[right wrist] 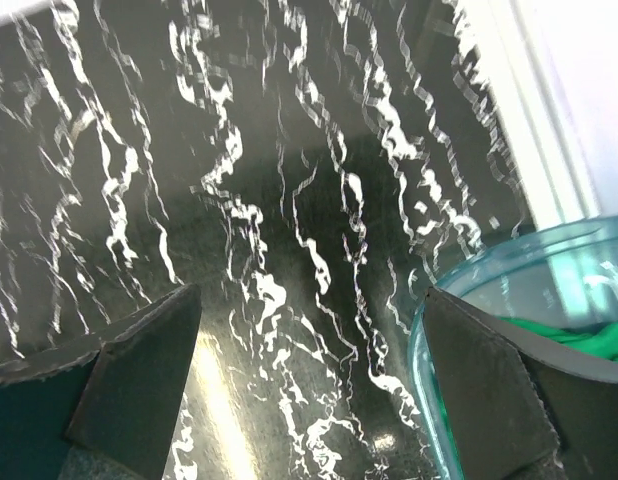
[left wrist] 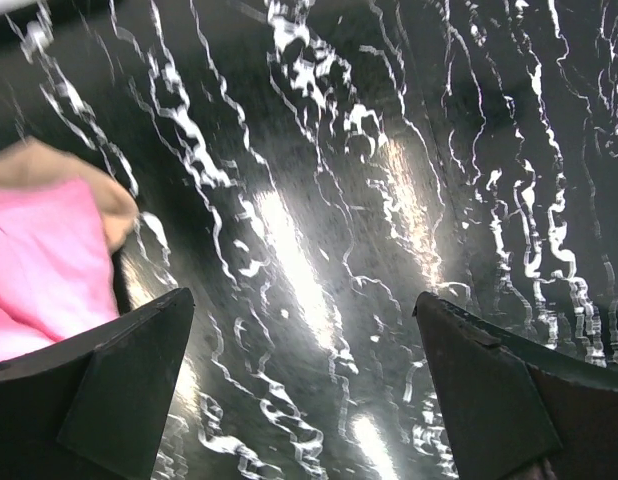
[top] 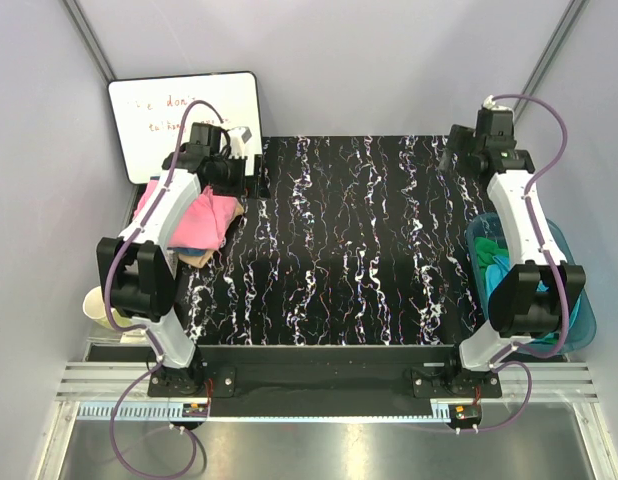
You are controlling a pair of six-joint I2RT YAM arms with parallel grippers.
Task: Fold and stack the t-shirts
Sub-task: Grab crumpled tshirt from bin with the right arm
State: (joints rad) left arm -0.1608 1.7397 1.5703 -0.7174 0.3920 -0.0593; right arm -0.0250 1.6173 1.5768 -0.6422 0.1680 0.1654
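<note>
Both spread wide, holding nothing: left gripper, right gripper, above table.

A whiteboard at ten o'clock carries red handwriting. Only "don'" reads with any confidence. The rest is too faint or hidden.

Whiteboard behind marbled black table, blue tub right.

Wide-spread tool above marbled table; green t-shirt in tub
</note>
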